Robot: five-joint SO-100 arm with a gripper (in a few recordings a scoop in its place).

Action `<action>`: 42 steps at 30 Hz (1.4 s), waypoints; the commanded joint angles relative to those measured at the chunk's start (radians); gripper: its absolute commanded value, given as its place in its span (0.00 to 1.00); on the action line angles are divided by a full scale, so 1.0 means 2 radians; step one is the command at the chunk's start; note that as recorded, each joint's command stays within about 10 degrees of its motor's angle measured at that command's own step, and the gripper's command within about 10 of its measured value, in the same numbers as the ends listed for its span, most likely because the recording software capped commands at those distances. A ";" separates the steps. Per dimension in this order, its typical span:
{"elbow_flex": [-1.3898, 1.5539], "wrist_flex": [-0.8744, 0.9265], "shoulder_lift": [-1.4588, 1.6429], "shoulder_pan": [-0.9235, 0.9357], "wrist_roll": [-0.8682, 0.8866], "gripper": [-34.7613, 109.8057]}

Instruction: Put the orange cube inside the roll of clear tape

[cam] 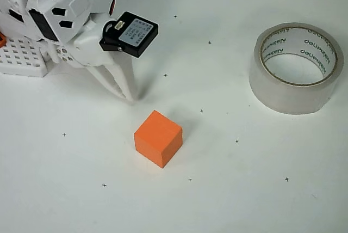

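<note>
The orange cube (158, 138) rests on the white table, a little below the middle of the overhead view. The roll of clear tape (296, 67) lies flat at the upper right, its hole facing up and green lettering showing on the whitish core. My white gripper (128, 96) reaches down from the upper left, its tips just up and left of the cube, apart from it. Its fingers (117, 80) lie close together with nothing between them.
The arm's white body and black servo (133, 32) fill the upper left corner, beside a white perforated base block (22, 57). Small black cross marks dot the white table (244, 189).
</note>
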 commanded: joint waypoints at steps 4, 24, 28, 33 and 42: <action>-0.043 -0.018 0.071 0.103 -0.003 0.24; -0.105 0.005 0.079 0.043 0.008 0.33; -0.121 0.005 0.076 0.039 0.008 0.36; -0.140 0.002 0.061 0.039 -0.008 0.43; -0.191 -0.092 -0.079 0.038 -0.035 0.45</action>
